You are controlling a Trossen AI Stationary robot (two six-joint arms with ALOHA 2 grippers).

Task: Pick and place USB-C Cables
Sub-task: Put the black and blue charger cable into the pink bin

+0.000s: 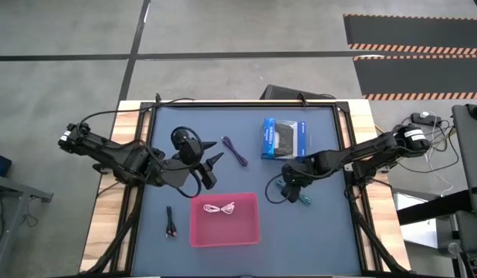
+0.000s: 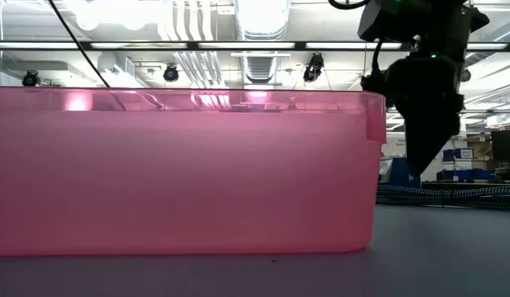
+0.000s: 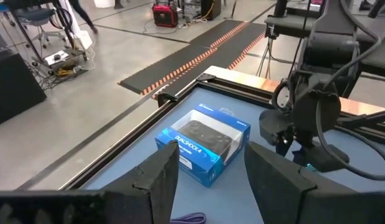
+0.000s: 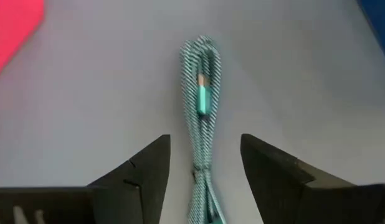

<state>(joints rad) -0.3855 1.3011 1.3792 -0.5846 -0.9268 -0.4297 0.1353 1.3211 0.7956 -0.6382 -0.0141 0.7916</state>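
- My right gripper (image 4: 202, 171) hangs spread over the teal cable (image 4: 202, 106), which lies folded on the mat, running between my fingers (image 4: 139, 171), right of the tray (image 1: 250, 232).
- Risk, as I judge it: the doubled cord is thin, so closing too high could pinch only one strand, or let it slip out and flop short of the tray.
- Another risk: the box (image 1: 283, 139) sits near my right arm; a wide swing could nudge it.
- My left gripper (image 1: 211, 154) waits open near the purple cable (image 1: 235, 150).
- The high view alone shows the white cable (image 1: 219, 208) in the tray and the black cable (image 1: 170, 222) left of it.
- The low view shows mostly tray wall; only the right wrist view shows the teal cable up close.
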